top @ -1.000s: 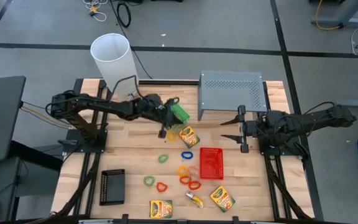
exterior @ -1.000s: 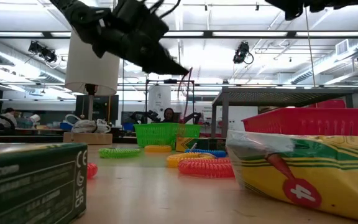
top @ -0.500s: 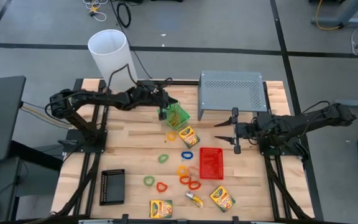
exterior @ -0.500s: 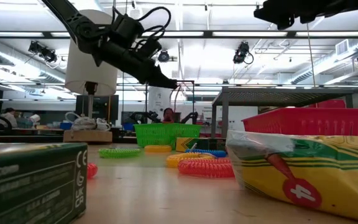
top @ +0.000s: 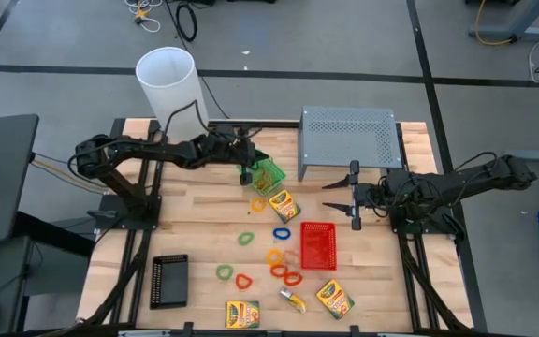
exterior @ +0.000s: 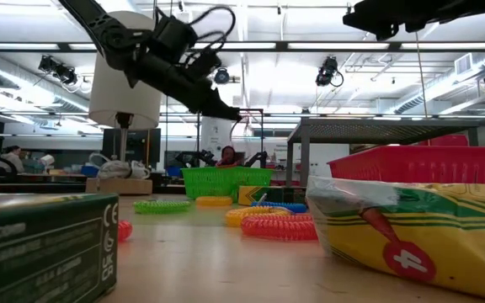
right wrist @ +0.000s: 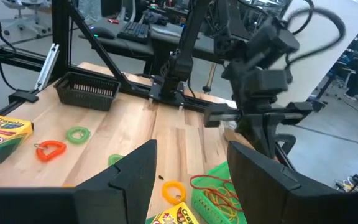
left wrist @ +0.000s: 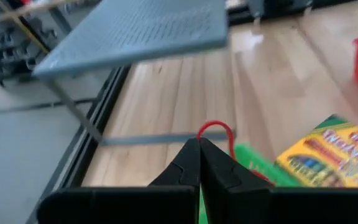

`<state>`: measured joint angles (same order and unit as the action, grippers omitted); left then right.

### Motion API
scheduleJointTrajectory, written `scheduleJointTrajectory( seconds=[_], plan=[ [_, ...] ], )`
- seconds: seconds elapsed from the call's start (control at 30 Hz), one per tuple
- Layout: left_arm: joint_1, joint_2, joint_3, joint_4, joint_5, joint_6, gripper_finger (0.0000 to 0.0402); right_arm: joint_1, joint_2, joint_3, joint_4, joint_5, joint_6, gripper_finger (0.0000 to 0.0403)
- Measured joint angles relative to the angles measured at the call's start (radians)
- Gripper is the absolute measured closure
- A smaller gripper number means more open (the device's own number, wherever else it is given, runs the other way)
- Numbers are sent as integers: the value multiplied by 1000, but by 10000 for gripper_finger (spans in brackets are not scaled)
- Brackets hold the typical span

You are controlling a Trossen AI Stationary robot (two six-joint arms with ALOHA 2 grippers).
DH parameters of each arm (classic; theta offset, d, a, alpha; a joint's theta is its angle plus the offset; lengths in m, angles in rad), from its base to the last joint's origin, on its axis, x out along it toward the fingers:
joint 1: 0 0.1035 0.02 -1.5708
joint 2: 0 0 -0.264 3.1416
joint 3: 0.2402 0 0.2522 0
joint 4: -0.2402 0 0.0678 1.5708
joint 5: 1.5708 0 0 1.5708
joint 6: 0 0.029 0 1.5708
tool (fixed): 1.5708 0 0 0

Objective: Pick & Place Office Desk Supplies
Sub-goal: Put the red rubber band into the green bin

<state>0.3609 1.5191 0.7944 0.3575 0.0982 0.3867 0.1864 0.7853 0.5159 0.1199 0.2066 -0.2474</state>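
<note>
We hold a red band (left wrist: pixel 216 132) in the pressed-together left gripper (top: pixel 244 168) above the green tray (top: pixel 269 174) near the worktop's far edge. Right gripper (top: pixel 352 197) waits spread. Most loops (top: pixel 284 265) remain unsorted.

Since a second ago, your left gripper (top: pixel 248 169) has pulled back from about 6 o'clock of the green tray (top: pixel 269 174) to its 12 o'clock edge, fingers pinched on a red band (left wrist: pixel 219 132). Your right gripper (top: pixel 347 199) slid toward 9 o'clock.
</note>
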Motion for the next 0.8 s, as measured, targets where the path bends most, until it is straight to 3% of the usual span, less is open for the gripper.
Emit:
scheduleJointTrajectory(
  seconds=[0.23, 0.4, 0.8],
  plan=[
    [-127, -32, 1, 35, -188, 60, 401, -1, 0, 0, 3, 4, -1, 197],
    [-154, -72, 1, 33, -284, 83, 401, -1, 0, 0, 4, 7, -4, 197],
    [-164, -95, 26, 27, -290, 86, 401, -1, 0, 0, 11, 9, -4, 197]
  ],
)
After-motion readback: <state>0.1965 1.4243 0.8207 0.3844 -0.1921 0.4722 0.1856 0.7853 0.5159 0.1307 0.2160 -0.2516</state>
